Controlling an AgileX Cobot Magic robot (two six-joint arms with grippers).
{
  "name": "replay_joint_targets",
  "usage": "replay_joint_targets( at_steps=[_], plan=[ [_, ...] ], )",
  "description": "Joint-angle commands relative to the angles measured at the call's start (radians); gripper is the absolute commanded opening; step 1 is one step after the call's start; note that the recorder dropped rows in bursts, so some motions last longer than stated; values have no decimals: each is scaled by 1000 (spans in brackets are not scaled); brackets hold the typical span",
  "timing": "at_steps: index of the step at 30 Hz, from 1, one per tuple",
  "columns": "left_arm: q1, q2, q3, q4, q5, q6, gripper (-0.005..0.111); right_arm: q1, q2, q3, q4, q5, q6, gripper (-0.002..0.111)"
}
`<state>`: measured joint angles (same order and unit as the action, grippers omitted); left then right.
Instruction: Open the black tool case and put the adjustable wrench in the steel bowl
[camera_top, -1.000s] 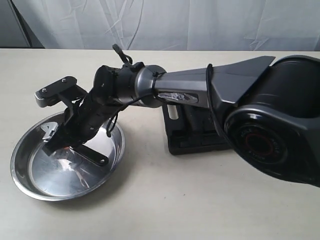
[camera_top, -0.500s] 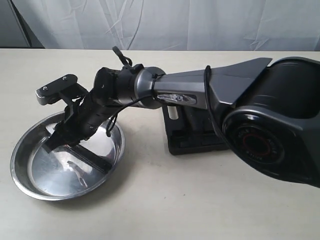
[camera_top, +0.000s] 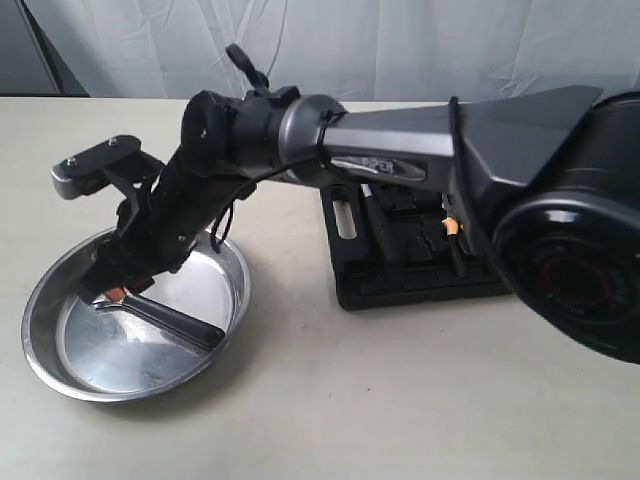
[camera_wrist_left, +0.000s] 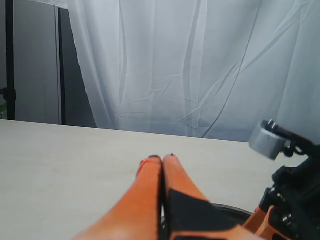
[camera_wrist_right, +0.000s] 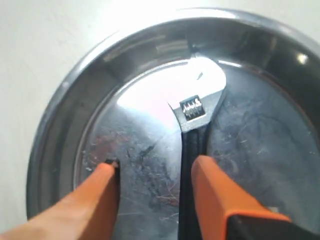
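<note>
Hovering with the right claw (camera_top: 105, 290) partly open just above the steel bowl (camera_top: 30, 322), higher than half a second ago. Released adjustable wrench (camera_top: 160, 318) lying flat on the bowl's floor. Open black tool case (camera_top: 400, 285) on the table (camera_top: 350, 400), now less hidden. Pressed closed: left claw (camera_wrist_left: 161, 159).

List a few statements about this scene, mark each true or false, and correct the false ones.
1. The wrench lies in the bowl. True.
2. The right gripper is shut on the wrench. False: it is open above the bowl, and the wrench rests on the bowl's floor.
3. The tool case is closed. False: it lies open, with tools showing inside.
4. The left gripper is shut and holds nothing. True.
</note>
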<state>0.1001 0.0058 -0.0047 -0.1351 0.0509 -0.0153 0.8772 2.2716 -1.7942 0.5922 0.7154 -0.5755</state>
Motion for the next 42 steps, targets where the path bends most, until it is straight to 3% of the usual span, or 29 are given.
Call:
replay_joint_targets(
  at_steps=[1, 4, 10, 19, 27, 36, 42],
  plan=[
    [-5, -6, 5, -1, -3, -1, 0, 0, -62, -5, -53, 25, 47, 45],
    [-5, -6, 5, -1, -3, -1, 0, 0, -80, -5, -92, 64, 86, 37],
    [-5, -6, 5, -1, -3, -1, 0, 0, -110, -5, -109, 220, 92, -1],
    [-5, -6, 5, -1, -3, -1, 0, 0, -228, -5, -126, 324, 118, 0],
    [-5, -6, 5, -1, -1, -1, 0, 0, -398, 13, -261, 356, 212, 0],
    [-5, -6, 5, -1, -1, -1, 0, -30, -715, 388, -408, 172, 348, 0],
    [-5, -6, 5, -1, -1, -1, 0, -39, -831, 482, -410, 226, 348, 0]
  ],
)
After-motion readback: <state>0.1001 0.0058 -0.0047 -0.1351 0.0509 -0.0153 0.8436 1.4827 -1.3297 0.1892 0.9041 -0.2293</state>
